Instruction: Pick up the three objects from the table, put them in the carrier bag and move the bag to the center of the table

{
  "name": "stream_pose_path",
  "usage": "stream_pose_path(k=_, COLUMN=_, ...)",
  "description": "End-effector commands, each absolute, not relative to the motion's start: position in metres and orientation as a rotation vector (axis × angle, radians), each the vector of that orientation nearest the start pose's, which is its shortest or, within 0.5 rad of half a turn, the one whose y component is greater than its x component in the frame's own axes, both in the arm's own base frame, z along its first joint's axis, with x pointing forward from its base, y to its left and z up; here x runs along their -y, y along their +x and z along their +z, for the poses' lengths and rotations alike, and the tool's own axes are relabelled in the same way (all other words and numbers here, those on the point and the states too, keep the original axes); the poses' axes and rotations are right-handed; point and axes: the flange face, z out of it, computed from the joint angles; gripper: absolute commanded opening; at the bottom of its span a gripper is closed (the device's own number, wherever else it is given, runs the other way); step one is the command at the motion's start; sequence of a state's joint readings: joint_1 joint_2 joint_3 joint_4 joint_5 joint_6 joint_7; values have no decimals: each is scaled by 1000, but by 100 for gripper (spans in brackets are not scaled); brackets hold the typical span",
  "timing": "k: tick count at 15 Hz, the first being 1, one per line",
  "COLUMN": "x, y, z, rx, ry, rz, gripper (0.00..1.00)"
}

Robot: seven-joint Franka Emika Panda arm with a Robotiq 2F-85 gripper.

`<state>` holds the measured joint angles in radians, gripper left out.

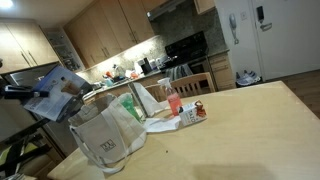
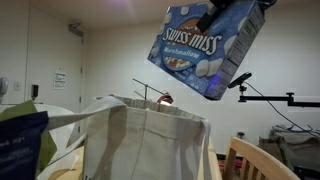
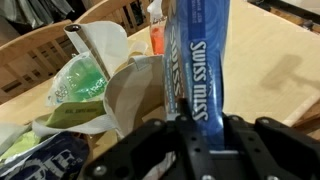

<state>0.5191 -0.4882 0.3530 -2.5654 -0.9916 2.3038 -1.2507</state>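
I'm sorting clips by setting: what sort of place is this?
Most likely a home kitchen with a dining area: wooden cabinets line the wall, a black stove sits under a range hood, and a light-wood table has wooden chairs beside it.

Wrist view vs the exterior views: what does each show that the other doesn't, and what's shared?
Wrist only: the black end effector up close, shut on the light-blue flat Swiss Miss carton, seen edge-on.
Exterior only: the small red-and-white packet on the light-wood table, the kitchen cabinets, and the carton's printed front.
Shared: the carton, the whitish carrier bag and the pink-red bottle.
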Motion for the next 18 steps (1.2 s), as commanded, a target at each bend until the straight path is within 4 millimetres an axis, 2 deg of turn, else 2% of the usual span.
stream_pose_path(k=1, x=-311, y=280, z=451, rx=-2147, ry=434, rz=-75, gripper=21)
stream_pose_path(k=2, x=-311, y=280, z=451, rx=-2147, ry=434, rz=-75, gripper=5)
stream_pose_path(k=10, x=-311, y=287, z=450, rx=-2161, ry=394, rz=204, gripper=5)
stream_pose_path(k=15, x=-290, y=303, z=428, rx=-2171, ry=476, rz=336, gripper=5)
stream_pose_path(k=18, x=-275, y=311, z=415, rx=-2169, ry=529, rz=344, gripper=5)
